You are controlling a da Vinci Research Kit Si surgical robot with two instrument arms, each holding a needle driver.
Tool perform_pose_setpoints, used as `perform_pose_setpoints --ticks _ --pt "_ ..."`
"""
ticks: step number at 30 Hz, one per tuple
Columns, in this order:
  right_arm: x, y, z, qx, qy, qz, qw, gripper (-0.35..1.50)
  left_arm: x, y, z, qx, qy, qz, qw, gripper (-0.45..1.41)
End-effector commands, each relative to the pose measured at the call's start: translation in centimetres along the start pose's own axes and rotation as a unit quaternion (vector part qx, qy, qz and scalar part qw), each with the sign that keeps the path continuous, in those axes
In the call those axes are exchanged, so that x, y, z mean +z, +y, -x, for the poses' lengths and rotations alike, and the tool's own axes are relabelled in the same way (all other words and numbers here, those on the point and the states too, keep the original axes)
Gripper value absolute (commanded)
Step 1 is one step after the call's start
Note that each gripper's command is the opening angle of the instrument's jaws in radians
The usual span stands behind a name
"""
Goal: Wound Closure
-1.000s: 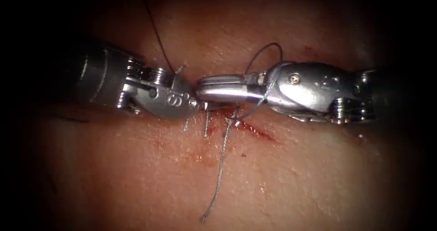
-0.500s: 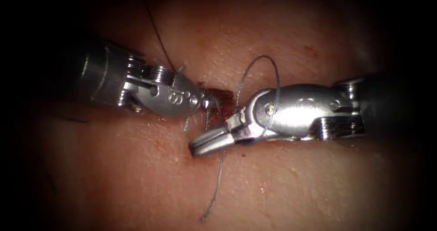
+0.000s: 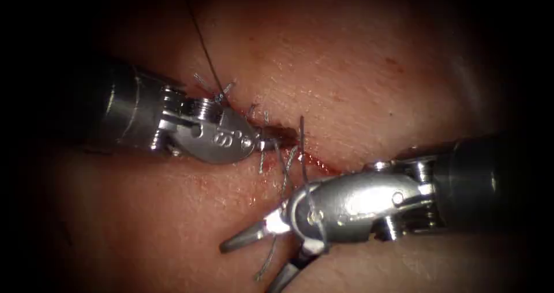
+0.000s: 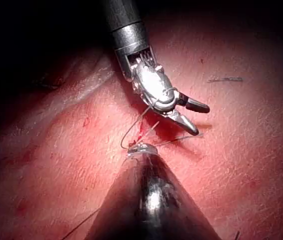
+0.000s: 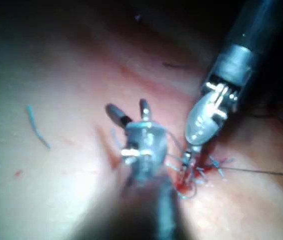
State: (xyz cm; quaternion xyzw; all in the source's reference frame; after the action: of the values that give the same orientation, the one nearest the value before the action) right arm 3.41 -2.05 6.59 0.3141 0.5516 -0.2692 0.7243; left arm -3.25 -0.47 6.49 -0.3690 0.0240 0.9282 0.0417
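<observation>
Thread [image 3: 304,154] looped over right end effector [image 3: 257,258], spread wide, holding nothing, left end effector [image 3: 266,138] clenched at cut [image 3: 314,161].

endoscope: above and in front of the cut [image 3: 300,154], close on the tissue [image 3: 358,68], left tool [image 3: 262,144] entering from picture left, right tool [image 3: 259,255] from picture right. left wrist cam: looks down its own shaft, very near, facing the right tool [image 4: 194,117]. right wrist cam: same along its shaft, facing the left tool [image 5: 189,162]. all three share the cut and both tool tips
</observation>
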Motion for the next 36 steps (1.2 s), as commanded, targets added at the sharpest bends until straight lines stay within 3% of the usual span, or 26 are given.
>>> perform_pose_setpoints --ticks 1,14,21,24,25,32,36 --pt "0.21 -0.05 0.13 -0.002 -0.016 -0.012 1.000 0.99 0.05 0.05 0.00 0.001 0.001 0.001 1.000 -0.45" --pt "0.35 -0.05 0.72 0.001 -0.102 -0.019 0.995 0.96 -0.05 0.13 0.02 0.004 0.005 0.005 1.000 -0.45" --pt "0.41 -0.06 0.89 0.004 -0.150 -0.033 0.988 0.79 -0.11 0.18 0.03 0.005 0.005 0.006 1.000 -0.45" --pt "0.43 -0.05 0.91 0.006 -0.157 -0.042 0.987 0.24 -0.13 0.19 0.03 0.006 0.004 0.006 1.000 -0.45" --pt "0.43 -0.06 0.90 0.010 -0.161 -0.053 0.986 -0.32 -0.13 0.19 0.03 0.006 0.005 0.006 1.000 -0.45" --pt "0.36 -0.06 0.79 0.017 -0.168 -0.083 0.982 -0.35 -0.21 0.21 0.07 0.008 0.001 0.004 1.000 -0.45" --pt "0.24 -0.03 0.73 0.014 -0.157 -0.057 0.986 -0.35 -0.32 0.28 0.12 0.011 -0.002 0.002 1.000 -0.45"
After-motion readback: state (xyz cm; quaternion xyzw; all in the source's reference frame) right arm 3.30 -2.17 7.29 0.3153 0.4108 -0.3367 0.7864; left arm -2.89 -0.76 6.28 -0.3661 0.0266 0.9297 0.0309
